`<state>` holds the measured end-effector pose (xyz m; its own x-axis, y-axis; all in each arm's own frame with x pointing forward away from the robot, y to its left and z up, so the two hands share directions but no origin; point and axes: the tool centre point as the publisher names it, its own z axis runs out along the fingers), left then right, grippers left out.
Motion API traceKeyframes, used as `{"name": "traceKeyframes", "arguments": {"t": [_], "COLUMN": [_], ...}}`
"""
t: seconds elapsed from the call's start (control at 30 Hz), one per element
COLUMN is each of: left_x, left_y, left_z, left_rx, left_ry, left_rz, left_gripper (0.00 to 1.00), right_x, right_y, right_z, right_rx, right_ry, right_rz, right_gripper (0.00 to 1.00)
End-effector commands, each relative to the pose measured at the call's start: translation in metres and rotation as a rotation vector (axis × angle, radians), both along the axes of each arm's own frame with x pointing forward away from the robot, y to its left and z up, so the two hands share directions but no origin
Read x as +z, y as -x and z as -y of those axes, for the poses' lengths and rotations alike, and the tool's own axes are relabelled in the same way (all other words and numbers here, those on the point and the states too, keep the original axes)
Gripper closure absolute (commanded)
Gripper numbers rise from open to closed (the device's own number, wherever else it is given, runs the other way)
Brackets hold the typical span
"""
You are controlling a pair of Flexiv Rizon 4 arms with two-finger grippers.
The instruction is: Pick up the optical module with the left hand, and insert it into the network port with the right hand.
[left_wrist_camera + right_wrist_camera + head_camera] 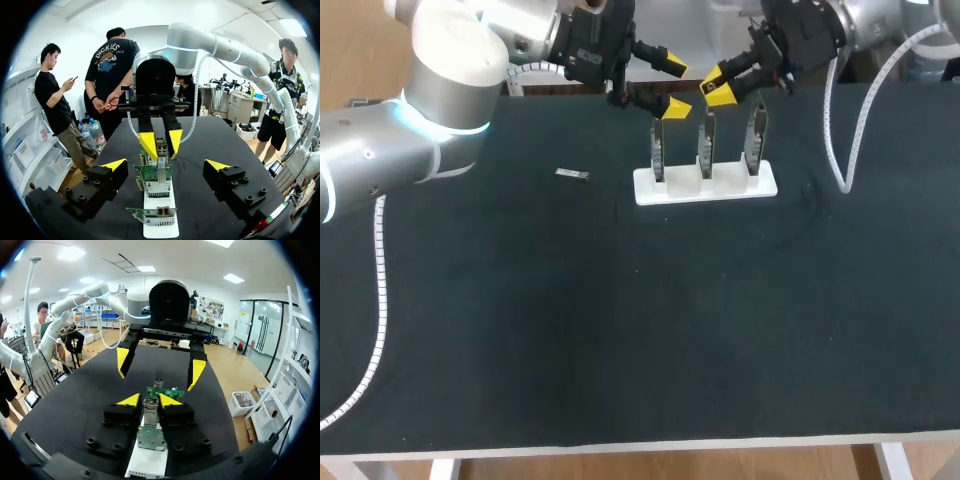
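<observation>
While the left gripper point(675, 87) hangs wide open and empty above the left end of the white stand point(670, 190), the optical module point(572, 175) lies on the black table point(620, 330) left of it, apart. Right gripper point(716, 89) sits above the upright cards point(706, 140); whether it grips anything cannot be told.

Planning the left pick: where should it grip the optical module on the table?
Take the optical module across its two long sides near mid-length, from straight above, probably: it lies flat, a slim bar with nothing beside it. Left gripper is open.
</observation>
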<state>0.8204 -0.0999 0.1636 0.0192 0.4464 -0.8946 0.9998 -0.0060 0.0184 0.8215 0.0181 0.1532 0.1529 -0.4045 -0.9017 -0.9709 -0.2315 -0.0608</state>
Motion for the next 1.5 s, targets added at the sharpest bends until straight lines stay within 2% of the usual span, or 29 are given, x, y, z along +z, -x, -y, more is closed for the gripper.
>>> {"name": "traceKeyframes", "arguments": {"t": [0.03,0.07,0.93,1.2,1.5], "left_x": [0.0,0.0,0.0,0.0,0.0], "left_y": [-0.002,-0.002,-0.002,-0.002,-0.002], "left_z": [0.001,0.001,0.001,0.001,0.001], "left_rx": [-0.004,-0.004,-0.004,-0.004,-0.004], "left_ry": [-0.004,-0.004,-0.004,-0.004,-0.004], "left_rz": [-0.001,-0.001,-0.001,-0.001,-0.001], "left_gripper": [0.0,0.0,0.0,0.0,0.0], "right_x": [0.0,0.0,0.0,0.027,0.036], "right_y": [-0.008,-0.008,-0.008,-0.007,-0.005], "right_z": [0.0,0.0,0.0,0.007,0.004], "right_rx": [0.022,0.022,0.022,-0.01,0.006], "right_ry": [0.0,0.0,0.0,-0.015,-0.001], "right_rz": [-0.011,-0.011,-0.011,0.07,0.1], "right_gripper": [0.5,0.0,0.0,0.0,0.0]}}
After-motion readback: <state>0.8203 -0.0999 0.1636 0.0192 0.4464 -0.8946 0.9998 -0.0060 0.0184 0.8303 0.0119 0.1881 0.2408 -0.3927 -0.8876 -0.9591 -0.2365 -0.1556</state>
